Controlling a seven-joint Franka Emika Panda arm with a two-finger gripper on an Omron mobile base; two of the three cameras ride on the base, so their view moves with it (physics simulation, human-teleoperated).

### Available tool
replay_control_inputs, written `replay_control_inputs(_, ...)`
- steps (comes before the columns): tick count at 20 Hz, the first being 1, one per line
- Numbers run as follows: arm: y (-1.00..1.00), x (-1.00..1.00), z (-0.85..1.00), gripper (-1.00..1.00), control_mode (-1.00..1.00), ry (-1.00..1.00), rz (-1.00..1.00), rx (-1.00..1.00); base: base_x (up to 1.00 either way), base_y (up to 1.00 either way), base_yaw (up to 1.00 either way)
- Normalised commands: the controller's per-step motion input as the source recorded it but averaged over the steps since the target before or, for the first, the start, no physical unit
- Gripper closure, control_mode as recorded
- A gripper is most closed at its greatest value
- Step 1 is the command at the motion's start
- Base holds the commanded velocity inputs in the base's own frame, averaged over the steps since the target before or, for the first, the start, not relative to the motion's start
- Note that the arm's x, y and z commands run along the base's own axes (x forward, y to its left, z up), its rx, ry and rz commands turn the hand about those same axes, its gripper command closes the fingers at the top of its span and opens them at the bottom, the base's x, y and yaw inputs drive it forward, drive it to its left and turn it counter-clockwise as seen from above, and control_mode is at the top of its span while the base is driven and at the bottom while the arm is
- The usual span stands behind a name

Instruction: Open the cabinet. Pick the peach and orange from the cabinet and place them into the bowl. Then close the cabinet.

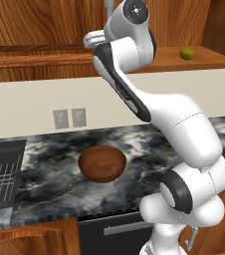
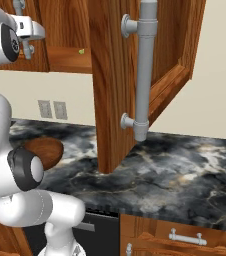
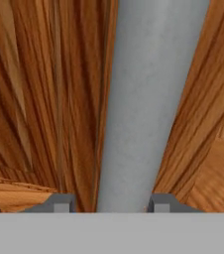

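while claw (image 3: 108, 204) straddles grey handle (image 3: 148, 104), bowl (image 1: 102, 163) on counter (image 1: 50, 164)

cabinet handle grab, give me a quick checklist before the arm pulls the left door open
1. Handle between the tool's fingertips: ok, one tip on each side of the bar.
2. Tool shut firmly on the handle: not yet.
3. Right door swung open: ok.
4. Orange on the shelf: ok.
5. Peach located: cannot tell.
6. Bowl upright on the counter, nothing in it: ok.
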Motion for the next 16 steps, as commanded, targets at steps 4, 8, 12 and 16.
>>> replay_control_inputs(4, 0.0, 0.0, 0.0, 1.0, -1.0, 0.0, 0.0, 0.0, 0.0, 0.0, 0.0)
replay_control_inputs(8, 0.0, 0.0, 0.0, 1.0, -1.0, 0.0, 0.0, 0.0, 0.0, 0.0, 0.0)
replay_control_inputs(12, 0.01, 0.0, 0.0, 1.0, -1.0, -0.02, 0.0, 0.0, 0.0, 0.0, 0.0)
replay_control_inputs(16, 0.14, -0.24, 0.0, 1.0, -1.0, -0.01, 0.0, 0.0, 0.0, 0.0, 0.0)
